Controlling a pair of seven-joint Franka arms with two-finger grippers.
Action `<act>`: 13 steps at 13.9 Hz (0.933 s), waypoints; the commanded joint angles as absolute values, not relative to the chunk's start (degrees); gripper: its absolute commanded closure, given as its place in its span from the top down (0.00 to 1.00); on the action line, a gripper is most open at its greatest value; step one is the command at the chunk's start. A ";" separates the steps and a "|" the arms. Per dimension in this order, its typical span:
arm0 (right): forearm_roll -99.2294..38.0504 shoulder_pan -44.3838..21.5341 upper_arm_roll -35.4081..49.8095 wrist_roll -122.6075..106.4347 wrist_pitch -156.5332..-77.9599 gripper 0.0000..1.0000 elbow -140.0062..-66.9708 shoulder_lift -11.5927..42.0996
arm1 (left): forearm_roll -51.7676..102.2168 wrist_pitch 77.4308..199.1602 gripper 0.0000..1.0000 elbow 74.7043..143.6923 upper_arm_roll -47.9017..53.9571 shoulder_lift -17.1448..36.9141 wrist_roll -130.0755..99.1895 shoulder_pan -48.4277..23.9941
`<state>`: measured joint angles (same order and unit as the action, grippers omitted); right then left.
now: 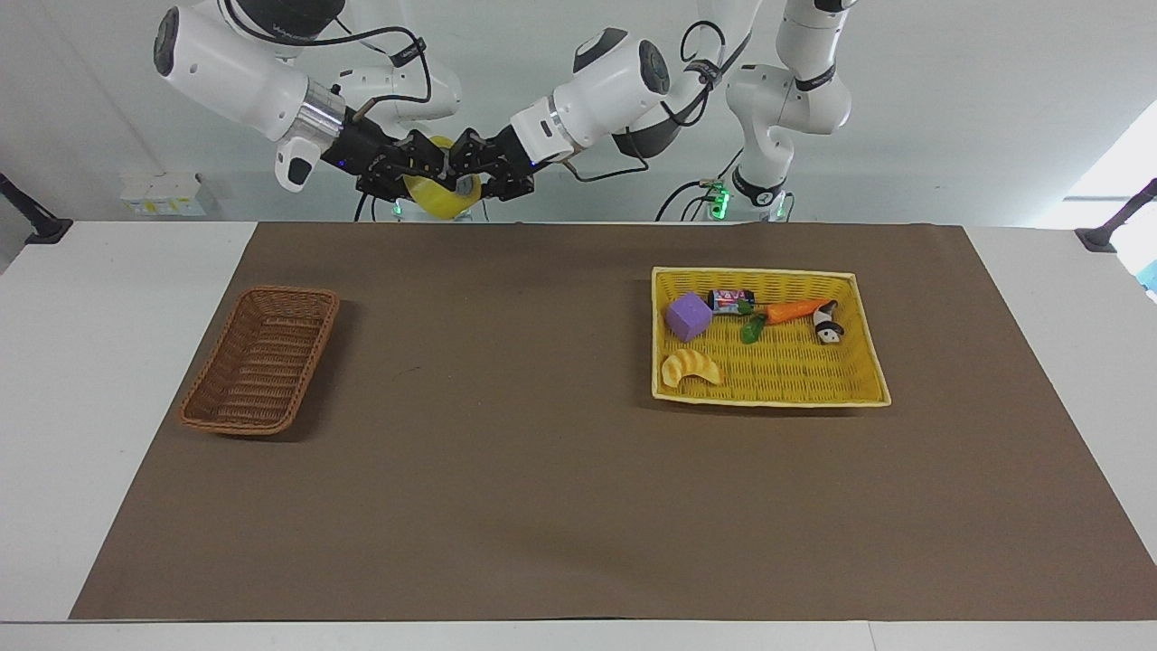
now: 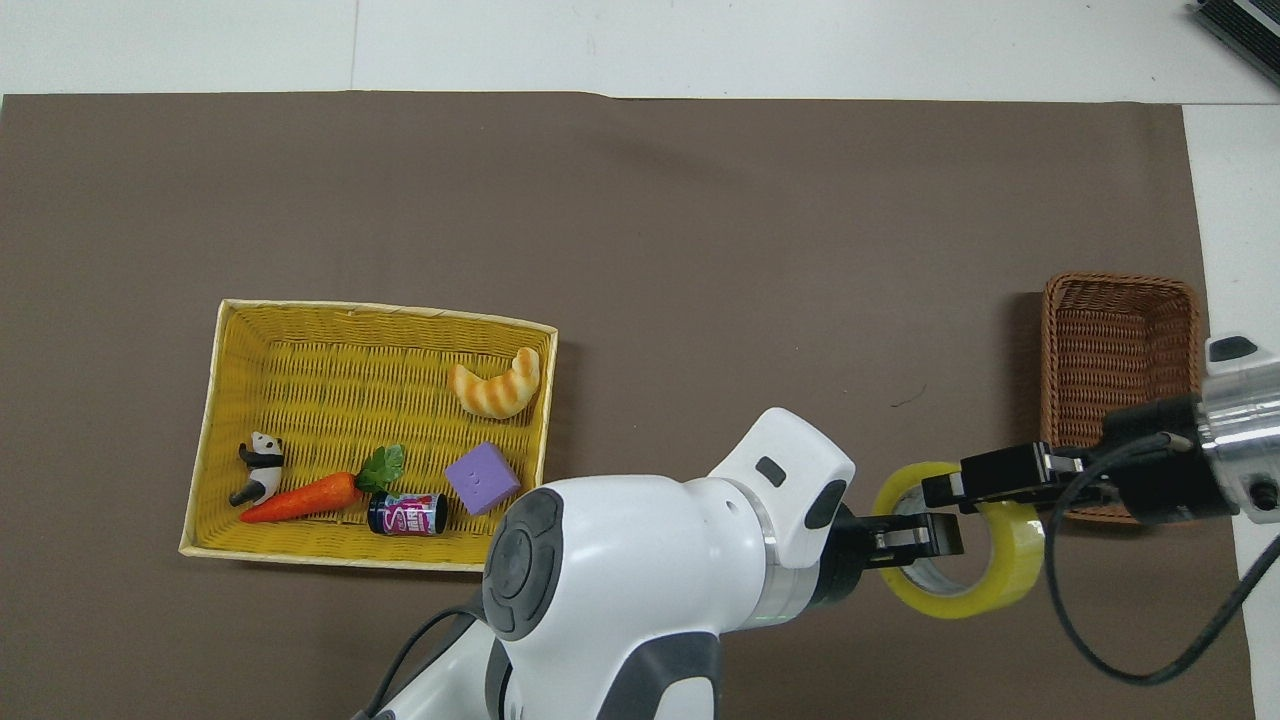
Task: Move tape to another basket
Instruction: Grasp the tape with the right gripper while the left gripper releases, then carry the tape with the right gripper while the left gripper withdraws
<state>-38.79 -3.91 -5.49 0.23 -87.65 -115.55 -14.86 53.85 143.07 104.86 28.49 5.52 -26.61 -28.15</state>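
The yellow tape roll (image 1: 440, 194) is up in the air between my two grippers, over the table edge nearest the robots; in the overhead view the tape (image 2: 1000, 585) shows beside the near end of the basket. My right gripper (image 1: 423, 168) (image 2: 948, 490) is shut on the tape's rim. My left gripper (image 1: 472, 168) (image 2: 925, 540) reaches into the ring from the other end and touches it. The small dark brown wicker basket (image 1: 262, 362) (image 2: 1120, 340) stands empty at the right arm's end of the table.
A yellow woven tray (image 1: 768, 399) (image 2: 215, 420) at the left arm's end holds a croissant toy (image 1: 690, 369), a purple cube (image 1: 689, 316), a carrot (image 1: 791, 310), a panda figure (image 1: 826, 323) and a small can (image 1: 730, 299). A brown mat (image 1: 506, 452) covers the table.
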 commanded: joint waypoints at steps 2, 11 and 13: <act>-37.71 -3.08 -5.27 -0.09 -87.28 0.00 -116.46 -16.08 | 55.46 142.31 1.00 110.28 27.78 -1.65 -31.54 -24.54; -29.38 7.97 -5.54 -14.11 -84.90 0.00 -115.05 -15.56 | 32.29 108.81 1.00 110.22 27.25 -5.45 -30.67 1.66; -21.31 11.59 -5.54 -20.19 -85.77 0.00 -114.26 -15.29 | 26.04 108.90 1.00 109.87 27.33 -5.10 -27.36 5.08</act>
